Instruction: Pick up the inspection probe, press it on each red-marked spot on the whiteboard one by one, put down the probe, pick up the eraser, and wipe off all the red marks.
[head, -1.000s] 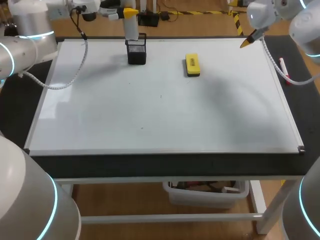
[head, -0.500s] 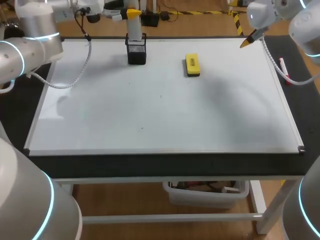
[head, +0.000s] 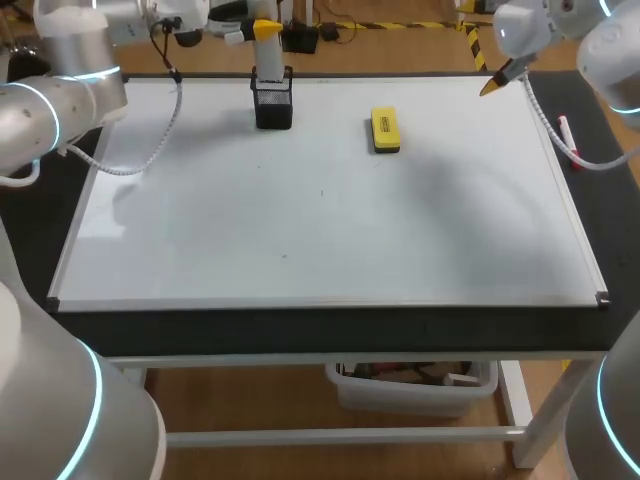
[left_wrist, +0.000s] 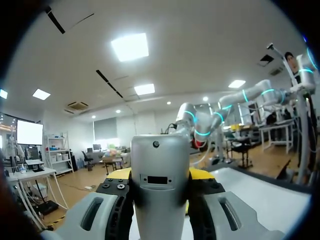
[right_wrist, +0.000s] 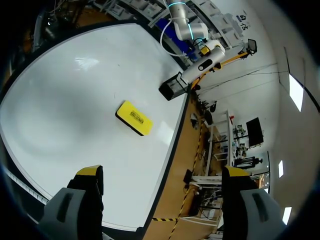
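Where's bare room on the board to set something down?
The near half of the whiteboard, from the eraser to the front edge, is bare; so is the stretch right of the eraser. Crowded only at the far edge: the left gripper holds the probe at the holder.

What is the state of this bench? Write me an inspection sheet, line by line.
Surface: whiteboard, no red marks seen.
Job's things: probe upright, lower end in the black mesh holder; yellow eraser flat on the board.
Clutter: small white and red stick on the black mat right of the board.
Claws: left claw shut on the probe; right claw open, empty.
Cables: white cable from the left arm hangs over the board's left end.
Surroundings: white bin of items under the table; yellow-black tape on the floor beyond the board.
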